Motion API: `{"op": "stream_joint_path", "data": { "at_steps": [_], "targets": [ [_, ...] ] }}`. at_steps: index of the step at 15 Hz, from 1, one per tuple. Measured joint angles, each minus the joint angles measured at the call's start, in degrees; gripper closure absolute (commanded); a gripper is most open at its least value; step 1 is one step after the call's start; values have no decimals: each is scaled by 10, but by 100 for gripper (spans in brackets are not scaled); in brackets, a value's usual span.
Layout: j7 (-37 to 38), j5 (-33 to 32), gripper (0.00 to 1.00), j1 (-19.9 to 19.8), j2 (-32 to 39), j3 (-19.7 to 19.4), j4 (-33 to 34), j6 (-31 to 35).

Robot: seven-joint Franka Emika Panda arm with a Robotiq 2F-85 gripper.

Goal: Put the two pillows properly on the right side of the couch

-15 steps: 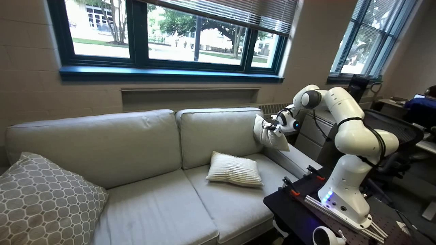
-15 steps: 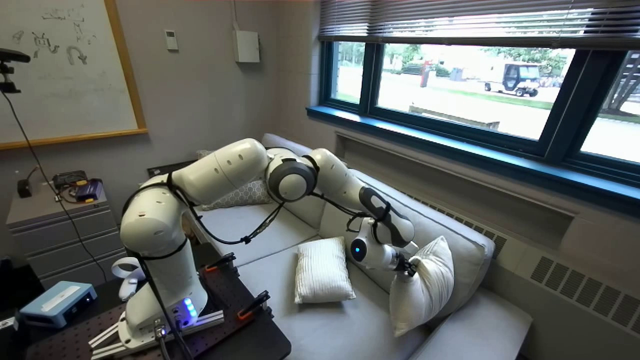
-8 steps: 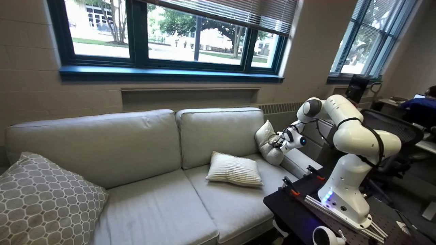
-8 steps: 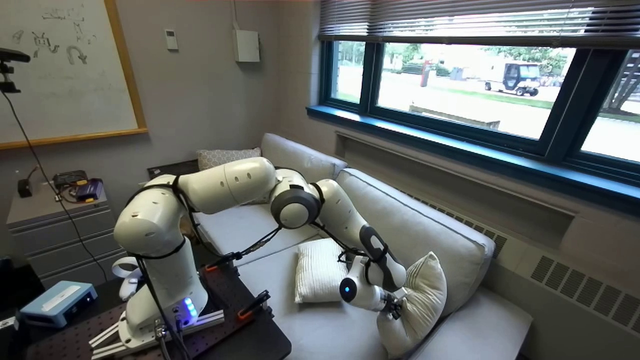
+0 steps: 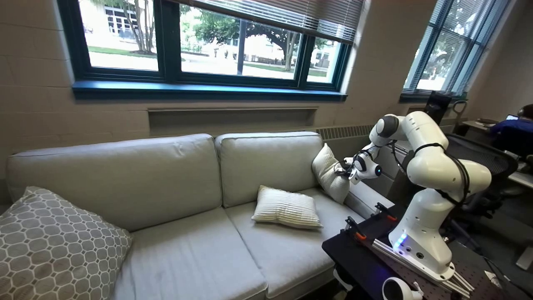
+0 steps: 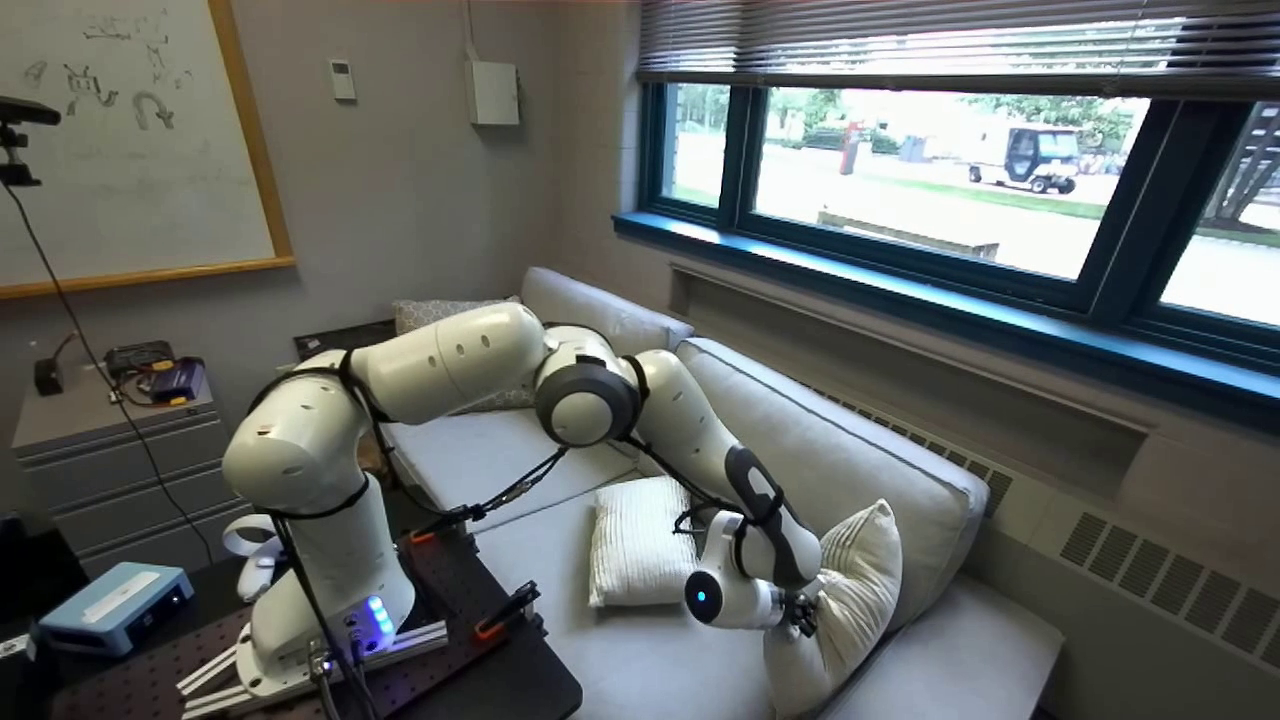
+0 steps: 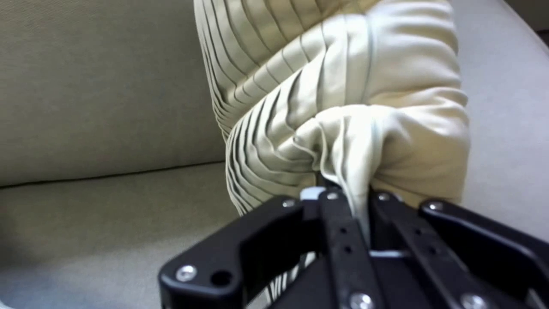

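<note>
Off-white pleated pillow: in the grip, on the inner side of the right armrest, just beside it, toward its rear end; tilted, one corner pointing down; contact not possible to tell.
Two-finger gripper: clamped on one edge of this pillow, with cloth folded between; near the right armrest.
Pillow from the gripper: straight ahead, in direction of the right armrest's rear end, with bulk reaching above and below the grip in both exterior views.
Long axis: none clear on such a square shape; pinched edge facing the gripper, pleated side turned away from the right armrest, plain side turned toward it.
Nearer arm: only one robot arm, so no choice to make.
Second off-white pleated pillow: lying on the seat of the cream couch, farther inward from the right armrest than the gripper; free of any grip.
Corner at the right armrest's rear end: probably the goal of the coming move, first to straighten and press down the held pillow, then to let go; turning mostly on the space between plain side and right armrest.
Softness of the pillow: likely to bring folding under pressure, or sliding away from the right armrest after release.
</note>
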Motion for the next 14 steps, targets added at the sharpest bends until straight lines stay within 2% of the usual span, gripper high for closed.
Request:
{"op": "stream_joint_path", "data": {
  "at_steps": [4, 7, 14],
  "targets": [
    [-17, -54, 98, 15, -104, -4, -94, -19],
    [12, -111, 98, 30, -151, -7, -140, -22],
    [128, -207, 98, 44, -126, -32, -157, -69]
  ]
}}
